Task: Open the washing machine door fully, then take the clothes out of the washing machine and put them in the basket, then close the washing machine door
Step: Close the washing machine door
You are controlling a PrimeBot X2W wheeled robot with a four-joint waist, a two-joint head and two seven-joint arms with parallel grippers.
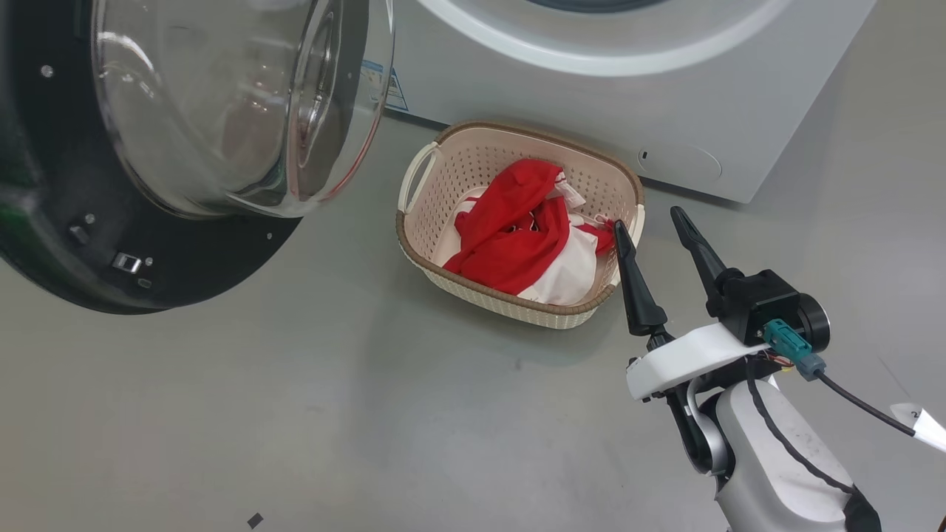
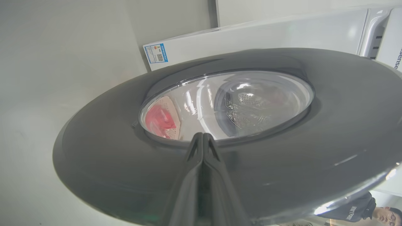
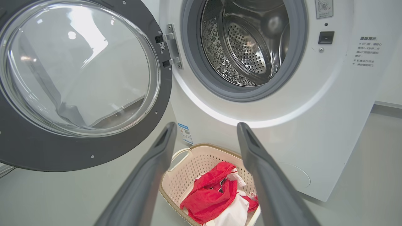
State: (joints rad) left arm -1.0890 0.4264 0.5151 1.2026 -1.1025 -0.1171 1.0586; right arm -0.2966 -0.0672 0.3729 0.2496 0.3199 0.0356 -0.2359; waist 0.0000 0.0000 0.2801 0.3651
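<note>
While the washing machine door (image 1: 44,185) stands swung open to the left of the washing machine (image 1: 591,111), the clothes (image 1: 517,236) lie heaped in the basket (image 1: 443,170), which sits on the floor just in front of the machine; the right gripper (image 1: 648,219) hovers in front of the machine, fingers spread wide, holding nothing; the left gripper (image 2: 202,135), fingers pressed together, points at the door's outer black rim, on the face turned away from the machine; whether it touches, I cannot tell.

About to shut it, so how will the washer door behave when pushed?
The door probably swings rigidly on its side hinge. Thick rim and bulging glass suggest it's fairly heavy. Its glossy face may let the shut left end effector slip.
</note>
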